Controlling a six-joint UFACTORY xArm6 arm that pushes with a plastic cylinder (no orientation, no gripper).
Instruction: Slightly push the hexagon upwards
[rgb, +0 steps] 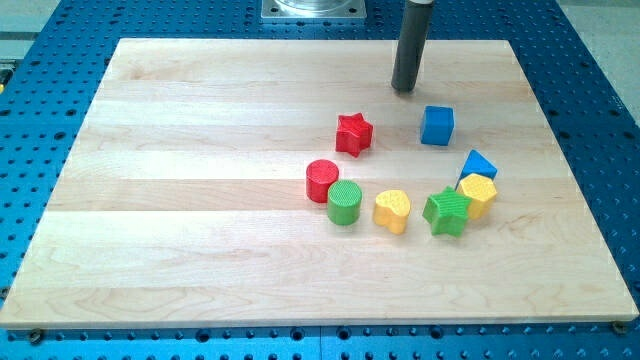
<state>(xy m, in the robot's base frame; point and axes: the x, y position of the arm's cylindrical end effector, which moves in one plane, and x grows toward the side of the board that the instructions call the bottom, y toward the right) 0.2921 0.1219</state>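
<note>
The yellow hexagon (479, 194) lies at the view's right on the wooden board (200, 200). It touches the green star (447, 211) on its left and the blue triangle (478, 165) above it. My tip (404, 88) rests on the board near the view's top. It is well above the hexagon and to its left, just up-left of the blue cube (437, 125), touching no block.
A red star (353, 133) lies left of the blue cube. A red cylinder (322, 181), a green cylinder (344, 203) and a yellow heart (392, 211) curve along the view's middle. A metal base plate (313, 9) sits at the top edge.
</note>
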